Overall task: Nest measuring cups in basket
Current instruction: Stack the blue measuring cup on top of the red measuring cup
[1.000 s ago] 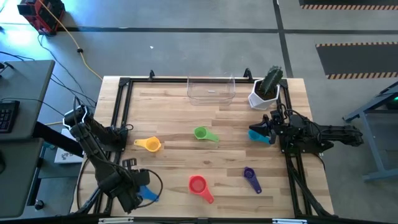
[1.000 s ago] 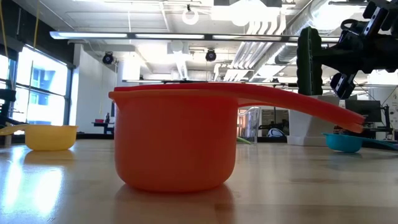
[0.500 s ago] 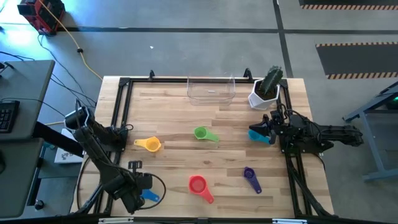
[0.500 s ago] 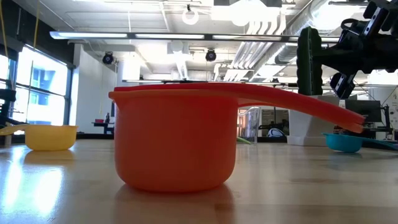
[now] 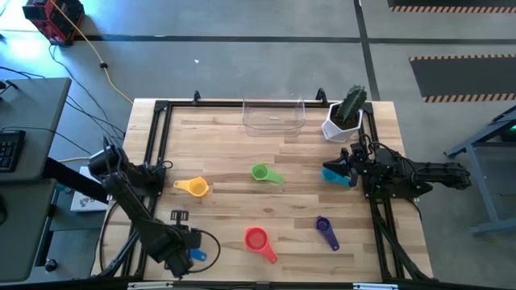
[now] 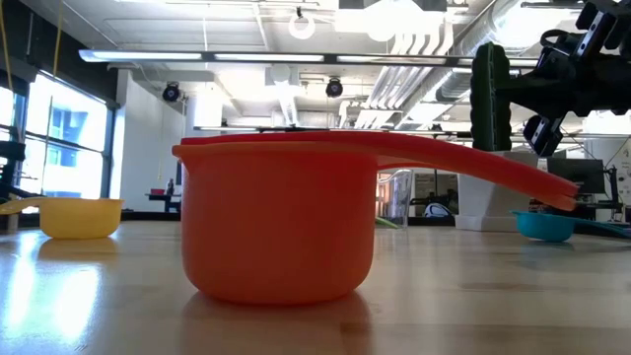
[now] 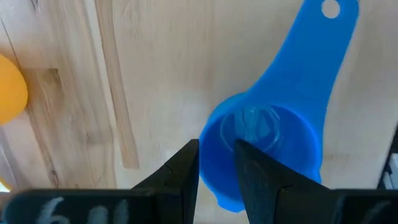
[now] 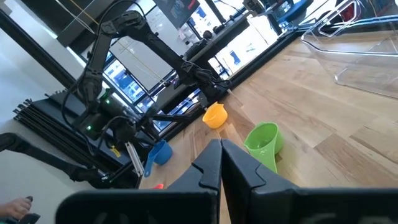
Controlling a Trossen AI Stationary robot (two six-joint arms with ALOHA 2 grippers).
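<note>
Six measuring cups show in the high view: yellow (image 5: 193, 187), green (image 5: 262, 172), red (image 5: 256, 238), purple (image 5: 324, 227), teal (image 5: 334, 175) and blue (image 5: 196, 255). All six rest on the table. My left gripper (image 5: 184, 254) is at the table's near left corner, part open above the blue cup (image 7: 261, 134). My right gripper (image 8: 220, 163) is shut and hangs above the teal cup (image 6: 544, 225) at the right edge, touching nothing. The clear basket (image 5: 274, 115) stands at the far edge. My left gripper is above the blue cup's wall (image 7: 208, 155) on the side opposite its handle (image 7: 311, 56). One finger (image 7: 258, 180) is over the bowl and one finger (image 7: 183, 177) off to its side. The fingers come from above, pointing down.
A white pot with a green cactus (image 5: 345, 117) stands right of the basket at the far right corner. A black frame (image 5: 157, 141) runs along the table's edges. In the low view the red cup (image 6: 276, 227) fills the foreground. Bare wood lies between the cups.
My left gripper has come down toward the blue cup, which has stayed in place. The right arm and the other cups have kept still.
</note>
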